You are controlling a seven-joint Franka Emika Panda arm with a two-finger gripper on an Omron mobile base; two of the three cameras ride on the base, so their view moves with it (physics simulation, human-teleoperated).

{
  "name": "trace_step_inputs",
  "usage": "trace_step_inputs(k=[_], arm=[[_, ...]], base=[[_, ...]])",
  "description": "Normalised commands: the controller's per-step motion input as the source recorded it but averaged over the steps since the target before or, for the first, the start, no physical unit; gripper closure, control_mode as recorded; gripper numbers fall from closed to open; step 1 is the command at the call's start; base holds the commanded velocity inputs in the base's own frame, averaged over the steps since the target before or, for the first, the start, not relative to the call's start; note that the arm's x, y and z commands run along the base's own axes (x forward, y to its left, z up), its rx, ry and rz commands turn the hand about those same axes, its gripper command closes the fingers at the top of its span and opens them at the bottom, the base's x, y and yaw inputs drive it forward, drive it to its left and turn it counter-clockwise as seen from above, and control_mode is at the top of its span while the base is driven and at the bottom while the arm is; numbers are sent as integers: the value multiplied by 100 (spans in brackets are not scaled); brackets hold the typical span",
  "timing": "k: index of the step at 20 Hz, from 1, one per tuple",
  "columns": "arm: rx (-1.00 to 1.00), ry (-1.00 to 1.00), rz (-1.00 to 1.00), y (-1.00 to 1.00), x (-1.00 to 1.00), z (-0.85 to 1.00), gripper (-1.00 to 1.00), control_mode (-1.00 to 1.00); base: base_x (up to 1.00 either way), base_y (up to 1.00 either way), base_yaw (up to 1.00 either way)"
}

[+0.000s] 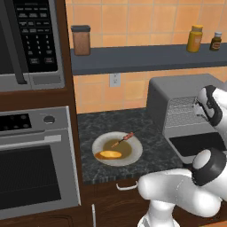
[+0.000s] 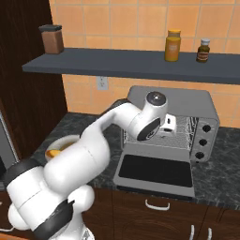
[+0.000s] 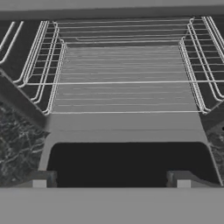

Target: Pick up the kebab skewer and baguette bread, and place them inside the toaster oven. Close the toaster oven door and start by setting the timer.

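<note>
The toaster oven [image 2: 187, 101] stands on the counter with its door [image 2: 157, 171] folded down flat and its wire racks [image 3: 122, 78] bare. My gripper [image 3: 111, 181] hovers just above the door at the oven's mouth, open, with nothing between its widely spread fingertips [image 3: 39, 180]. The hand also shows in the right base view [image 2: 168, 125]. To the left, a white plate [image 1: 133, 153] holds the golden baguette bread [image 1: 108, 154] and the thin kebab skewer [image 1: 123, 139]. Part of the baguette bread [image 2: 54, 153] peeks out behind my arm.
A microwave [image 1: 26, 40] and a built-in oven [image 1: 31, 168] fill the cabinet at left. The wall shelf [image 1: 146, 57] carries a brown jar [image 1: 81, 40], a yellow bottle [image 1: 194, 38] and a small dark bottle [image 1: 216, 41]. Knobs [image 2: 205, 127] run down the toaster oven's right side.
</note>
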Motion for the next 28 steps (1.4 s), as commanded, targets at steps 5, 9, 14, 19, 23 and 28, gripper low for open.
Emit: trace_step_inputs(k=[5,9,14,19,23,28], arm=[[0,-22,0,-21,58,-37,-100,-100],[0,-23,0,-21,53,-12,-100,-100],[0,-18,-2,-9,21,0,-100,-100],[-2,-26,0,0,-3,-35,-100,-100],[0,-12,0,0,10,-4,-100,-100],[0,-7,0,-11,36,13,-100,-100]], base=[[0,0,0],[0,0,0],[0,0,0],[0,0,0],[0,0,0],[0,0,0]])
